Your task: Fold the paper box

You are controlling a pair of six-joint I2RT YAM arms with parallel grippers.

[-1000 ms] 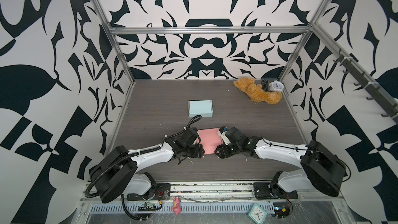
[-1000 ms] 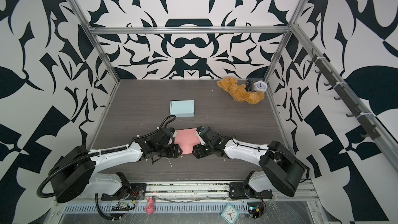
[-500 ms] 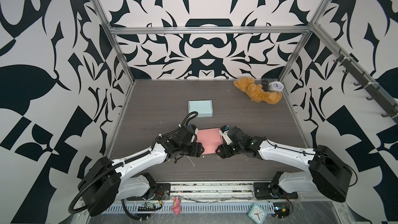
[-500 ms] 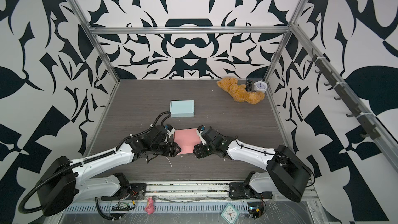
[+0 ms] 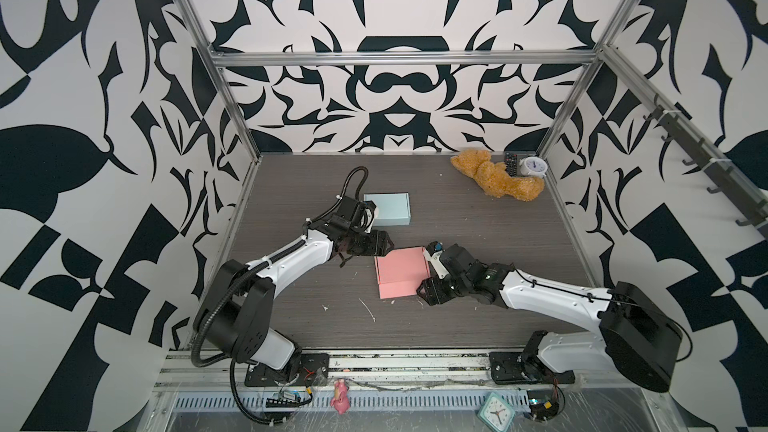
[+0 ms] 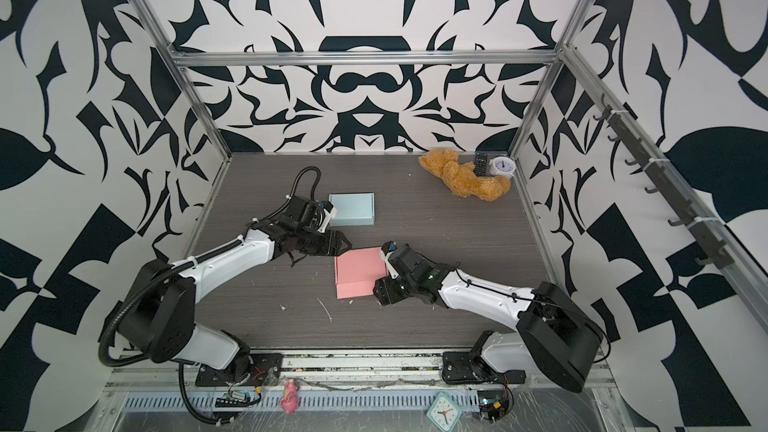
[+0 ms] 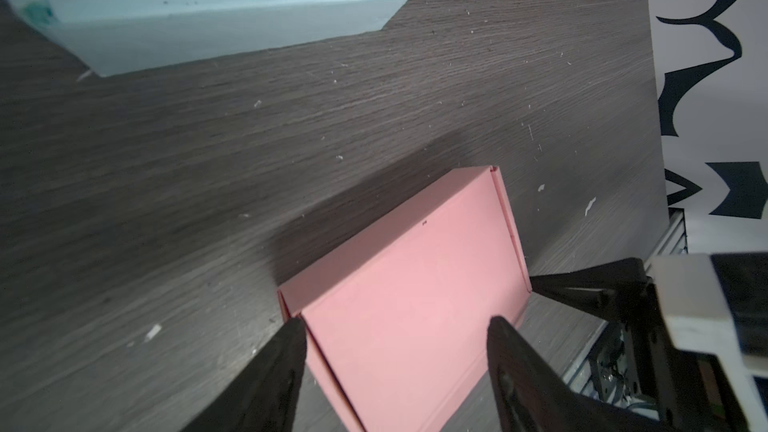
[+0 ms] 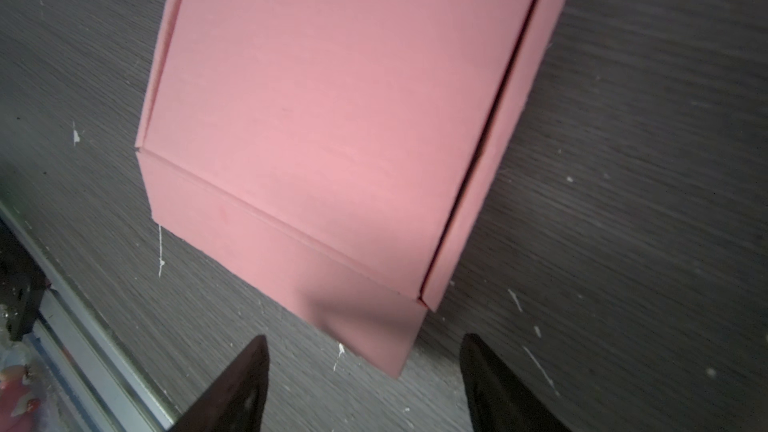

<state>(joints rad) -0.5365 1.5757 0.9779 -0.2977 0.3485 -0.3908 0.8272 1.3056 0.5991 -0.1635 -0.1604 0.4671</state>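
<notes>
Here, nearest to us and well apart from the pink paper box (image 5: 401, 270), a small pink toy (image 5: 340, 396) and a teal clock (image 5: 494, 411) are lying on the front rail, beyond the near edge of the table (image 5: 498, 243).

Moving in, we are finding the right gripper (image 5: 424, 296) sitting low just beside the box's near right corner. In the right wrist view its jaws (image 8: 363, 338) are standing wide apart with nothing between them, and the box (image 8: 332, 118) is lying just ahead of the fingertips.

The box itself is resting flat on the table with its lid down, and both top views are showing it (image 6: 359, 270). A narrower pink strip is running along its near edge. In the right wrist view a thin dark gap is showing between the lid and one side flap.

At the box's far left corner the left gripper (image 5: 388, 244) is hovering. In the left wrist view its jaws (image 7: 395, 321) are spread wide over the box's edge (image 7: 415, 305) and are gripping nothing.

Farther back and to the left of the pink box, a pale blue box (image 5: 388, 209) is lying closed.

Far behind the pink box, toward the right back corner, a teddy bear (image 5: 494, 178) is lying beside a remote (image 5: 510, 163) and a white alarm clock (image 5: 533, 167).
</notes>
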